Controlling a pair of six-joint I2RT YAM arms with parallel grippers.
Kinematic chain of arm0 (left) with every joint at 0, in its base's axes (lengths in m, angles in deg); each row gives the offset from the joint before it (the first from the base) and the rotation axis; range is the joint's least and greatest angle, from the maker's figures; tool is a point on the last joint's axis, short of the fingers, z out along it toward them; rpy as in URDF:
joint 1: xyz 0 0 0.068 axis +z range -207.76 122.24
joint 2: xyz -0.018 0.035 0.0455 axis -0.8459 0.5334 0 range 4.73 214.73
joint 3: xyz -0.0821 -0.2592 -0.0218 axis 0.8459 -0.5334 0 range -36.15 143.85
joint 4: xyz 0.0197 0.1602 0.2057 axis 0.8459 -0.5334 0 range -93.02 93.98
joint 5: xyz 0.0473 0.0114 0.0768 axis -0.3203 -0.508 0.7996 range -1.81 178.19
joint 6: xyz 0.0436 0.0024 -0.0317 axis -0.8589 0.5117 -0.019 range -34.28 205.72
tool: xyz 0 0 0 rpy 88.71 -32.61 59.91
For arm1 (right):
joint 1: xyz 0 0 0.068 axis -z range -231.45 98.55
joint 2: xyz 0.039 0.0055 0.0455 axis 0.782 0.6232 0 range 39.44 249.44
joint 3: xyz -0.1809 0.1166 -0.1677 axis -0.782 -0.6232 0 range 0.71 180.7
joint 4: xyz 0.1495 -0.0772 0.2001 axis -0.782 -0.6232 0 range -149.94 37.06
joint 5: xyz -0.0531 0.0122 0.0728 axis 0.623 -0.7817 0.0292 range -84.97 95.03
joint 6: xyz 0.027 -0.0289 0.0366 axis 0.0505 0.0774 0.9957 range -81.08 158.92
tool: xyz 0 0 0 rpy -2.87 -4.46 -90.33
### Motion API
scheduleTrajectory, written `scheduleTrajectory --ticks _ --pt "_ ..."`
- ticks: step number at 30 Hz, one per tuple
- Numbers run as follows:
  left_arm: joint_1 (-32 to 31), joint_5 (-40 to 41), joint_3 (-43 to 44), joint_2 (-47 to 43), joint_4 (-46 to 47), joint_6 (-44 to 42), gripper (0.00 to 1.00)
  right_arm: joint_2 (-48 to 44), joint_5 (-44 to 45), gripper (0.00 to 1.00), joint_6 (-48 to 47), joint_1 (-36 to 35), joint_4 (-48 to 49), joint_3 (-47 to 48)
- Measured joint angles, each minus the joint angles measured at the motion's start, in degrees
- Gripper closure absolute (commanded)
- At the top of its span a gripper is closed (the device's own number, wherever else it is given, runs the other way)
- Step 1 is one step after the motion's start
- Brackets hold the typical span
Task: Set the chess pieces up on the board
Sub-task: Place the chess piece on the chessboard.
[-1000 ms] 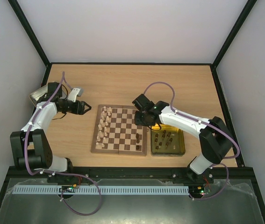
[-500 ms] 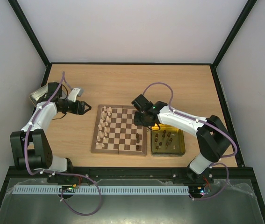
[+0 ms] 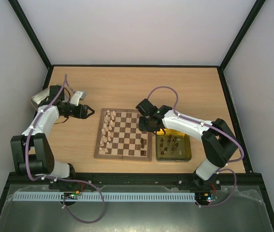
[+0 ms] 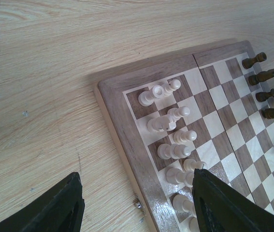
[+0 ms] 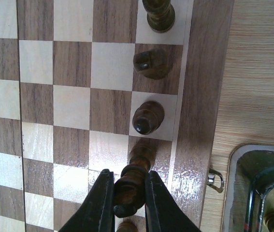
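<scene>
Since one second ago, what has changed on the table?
The right arm's elbow shifted slightly left, toward the board. The right tool came down a little and stays shut on a dark chess piece at the board's right edge; the left tool stays open; nothing else moved.

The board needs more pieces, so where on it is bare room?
Free: the middle columns of the board, between the cream pieces along its left edge and the dark pieces on its right edge. Crowded: both those edges.
</scene>
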Motion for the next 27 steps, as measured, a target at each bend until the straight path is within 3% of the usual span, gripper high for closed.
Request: scheduleTrajectory --ticks 27 --pt "-0.11 0.0 0.0 0.0 0.0 0.0 0.37 0.07 -0.2 0.78 -0.02 0.0 0.04 -0.48"
